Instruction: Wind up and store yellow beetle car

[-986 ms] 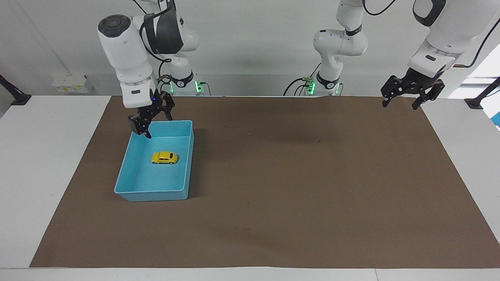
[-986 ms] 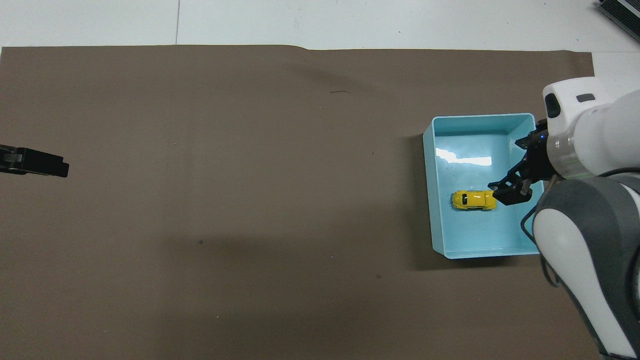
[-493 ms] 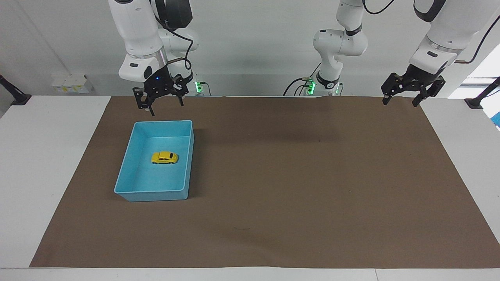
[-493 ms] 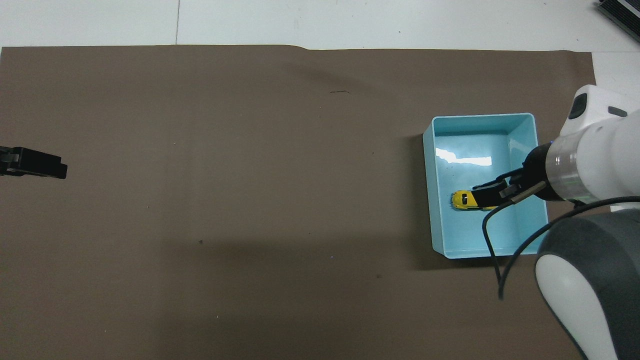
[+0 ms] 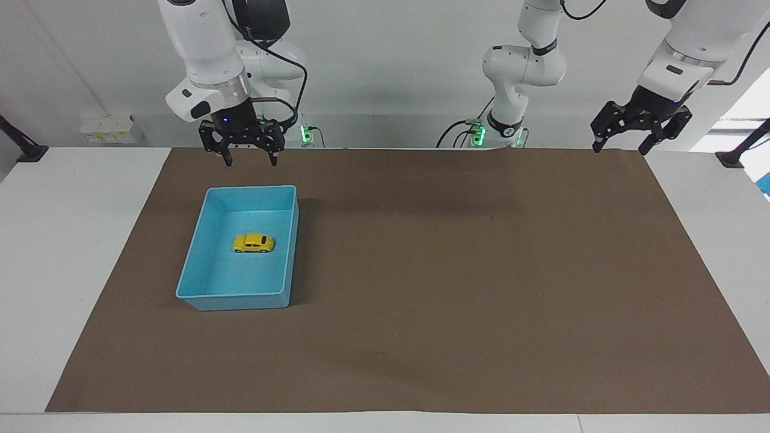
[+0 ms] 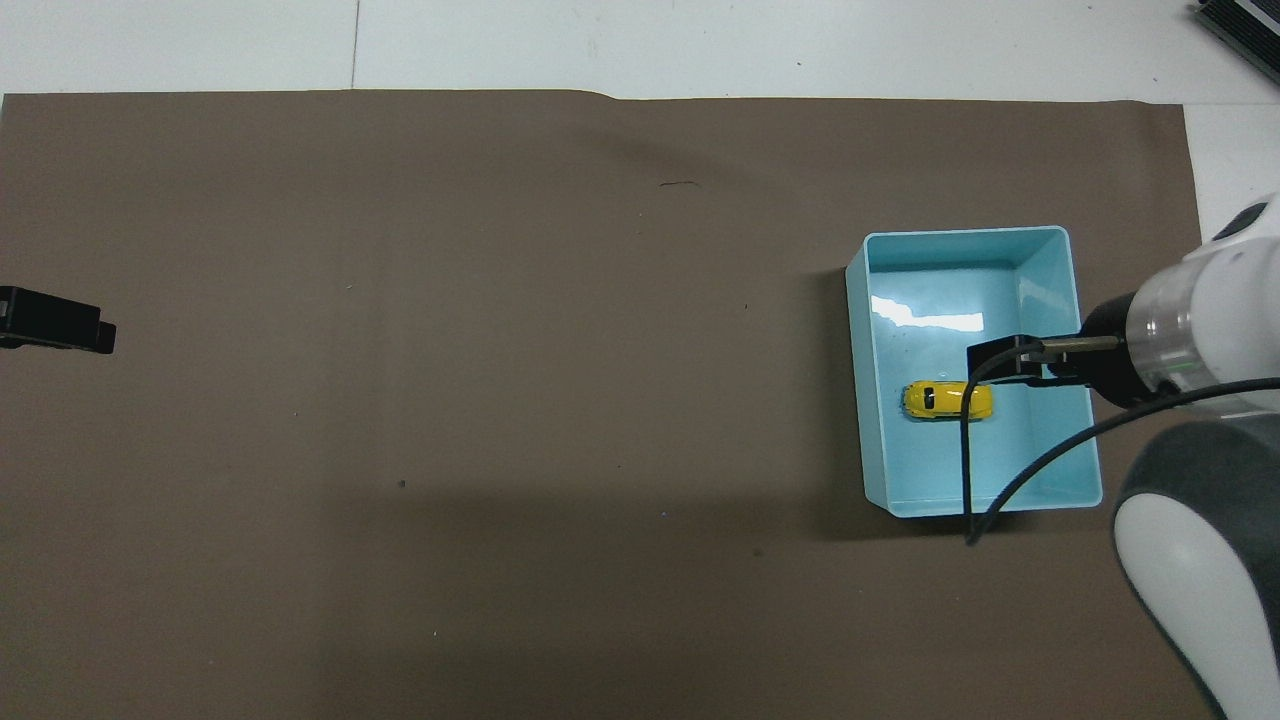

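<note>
The yellow beetle car [image 5: 253, 243] rests on its wheels on the floor of the blue tray [image 5: 231, 300], touched by nothing. It also shows in the overhead view [image 6: 947, 399], in the middle of the tray [image 6: 960, 250]. My right gripper [image 5: 248, 157] is open and empty, raised in the air over the tray's edge nearest the robots; in the overhead view [image 6: 1000, 360] it partly overlaps the tray. My left gripper [image 5: 621, 146] is open and empty, and the arm waits high over the mat's corner at the left arm's end [image 6: 55, 332].
A brown mat [image 5: 451, 270] covers most of the white table [image 5: 72, 240]. The tray stands on it toward the right arm's end. A black cable [image 6: 965, 470] hangs from the right wrist over the tray.
My right gripper has risen higher above the tray and drawn back toward the robots, empty. The car has stayed put. My left gripper has lifted slightly.
</note>
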